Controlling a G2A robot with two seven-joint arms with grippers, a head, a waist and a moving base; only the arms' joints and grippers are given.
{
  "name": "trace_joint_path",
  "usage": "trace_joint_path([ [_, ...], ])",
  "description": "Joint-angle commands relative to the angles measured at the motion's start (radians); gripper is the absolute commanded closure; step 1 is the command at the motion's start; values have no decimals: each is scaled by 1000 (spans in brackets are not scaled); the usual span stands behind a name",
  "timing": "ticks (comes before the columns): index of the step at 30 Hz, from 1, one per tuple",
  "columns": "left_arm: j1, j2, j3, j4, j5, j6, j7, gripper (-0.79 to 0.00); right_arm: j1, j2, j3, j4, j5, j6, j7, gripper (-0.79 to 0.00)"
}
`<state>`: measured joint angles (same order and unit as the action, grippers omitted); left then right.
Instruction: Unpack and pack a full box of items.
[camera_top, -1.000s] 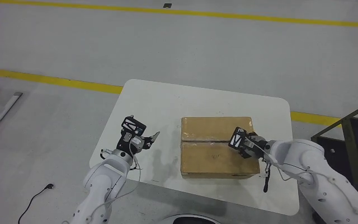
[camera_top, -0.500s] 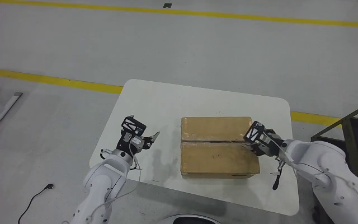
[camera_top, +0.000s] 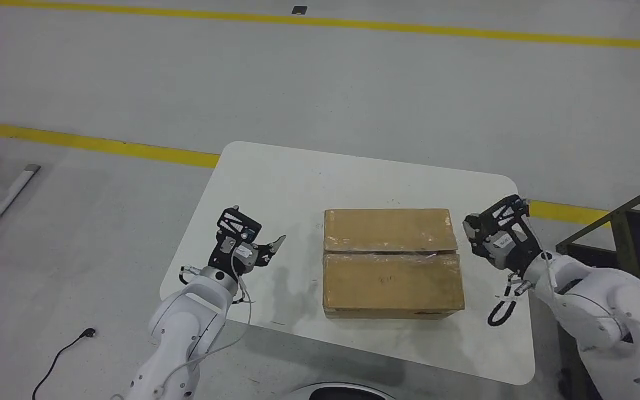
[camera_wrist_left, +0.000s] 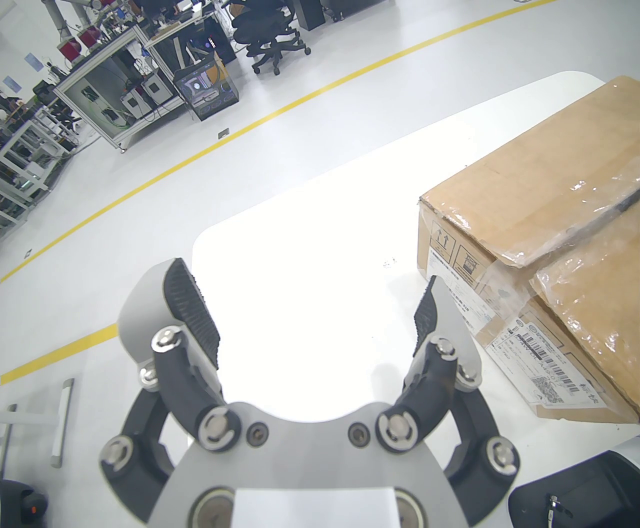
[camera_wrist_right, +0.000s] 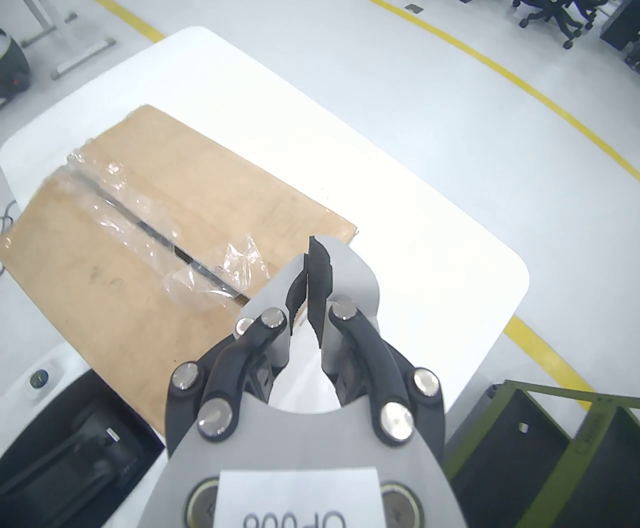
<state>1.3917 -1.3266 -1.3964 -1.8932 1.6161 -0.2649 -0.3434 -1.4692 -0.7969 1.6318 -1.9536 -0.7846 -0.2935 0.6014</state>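
A brown cardboard box (camera_top: 390, 262) lies in the middle of the white table (camera_top: 300, 180), flaps closed. Clear tape along its centre seam is split and crumpled (camera_wrist_right: 220, 277), leaving a dark slit. My right gripper (camera_top: 474, 232) hangs just off the box's right end, above the table. It is shut (camera_wrist_right: 310, 257) with nothing visible between the pads. My left gripper (camera_top: 264, 243) stands open (camera_wrist_left: 303, 274) over bare table to the left of the box (camera_wrist_left: 540, 200), apart from it, with nothing between its fingers.
A green metal rack (camera_top: 600, 240) stands off the table's right edge, close behind my right arm (camera_wrist_right: 550, 450). Bare table lies to the left of the box and beyond it. Yellow floor lines run past the table.
My right gripper has slid rightward along the box's seam and now sits past the box's right end. The left arm has not moved.
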Motion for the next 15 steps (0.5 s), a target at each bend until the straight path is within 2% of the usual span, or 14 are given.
trace_joint_path([
  [1, 0, 0, 0, 0, 0, 0, 0, -785, -16, -3, 2, 15, 64, -16, -22, 0],
  [2, 0, 0, 0, 0, 0, 0, 0, -785, -22, -6, 5, 34, 121, -27, -37, -18],
  [3, 0, 0, 0, 0, 0, 0, 0, -785, -25, -8, 10, 57, 177, -47, -51, -74],
  [4, 0, 0, 0, 0, 0, 0, 0, -785, -27, -9, 19, 86, 218, -55, -51, -237],
  [6, 0, 0, 0, 0, 0, 0, 0, -785, -26, -11, 28, 130, 326, -79, -31, -332],
  [9, 0, 0, 0, 0, 0, 0, 0, -785, -8, -9, 37, 195, 445, -117, 40, -434],
  [11, 0, 0, 0, 0, 0, 0, 0, -785, 14, -10, 22, 218, 509, -144, 76, -449],
  [15, 0, 0, 0, 0, 0, 0, 0, -785, 72, -14, -38, 258, 540, -163, 126, -446],
])
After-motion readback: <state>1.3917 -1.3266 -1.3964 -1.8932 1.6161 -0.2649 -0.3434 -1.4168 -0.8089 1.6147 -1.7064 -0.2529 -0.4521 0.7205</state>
